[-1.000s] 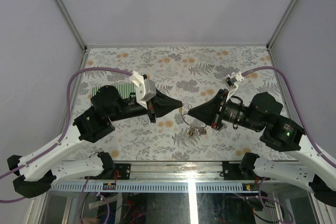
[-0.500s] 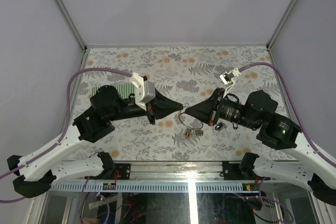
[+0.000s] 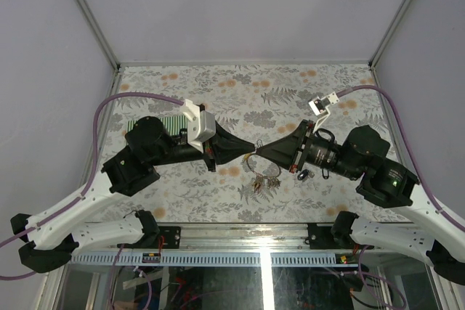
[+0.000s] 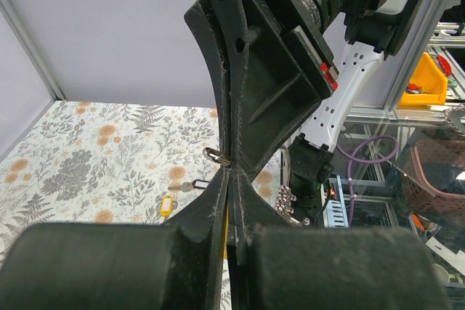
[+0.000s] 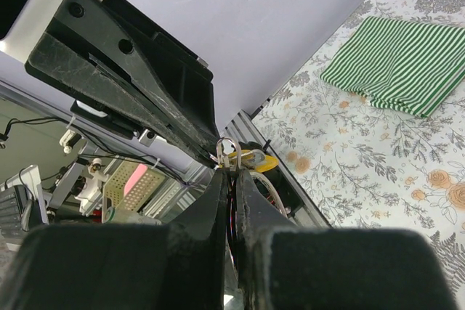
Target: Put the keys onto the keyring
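left gripper: jaws clenched flat together, only a hairline seam btwn them; can't tell if anything's nipped inside. right gripper: jaws clenched too, gripping the keyring, which hangs in the air just under its tip. the two tips meet nose to nose, touching or nearly, directly above the keyring. a small metal loop pokes out right at that meeting pt; can't tell whose grip it's in, or if it's part of the keyring. a bunch of keys dangles from the keyring's lower side, clear of the counter as far as the left wrist view shows. one yellow-tag key lies flat on the counter, apart from the keyring and not on it. both arms reach in low from either side of the keyring, approx level. green striped cloth lies flat well to the keyring's left, partly under the left arm.
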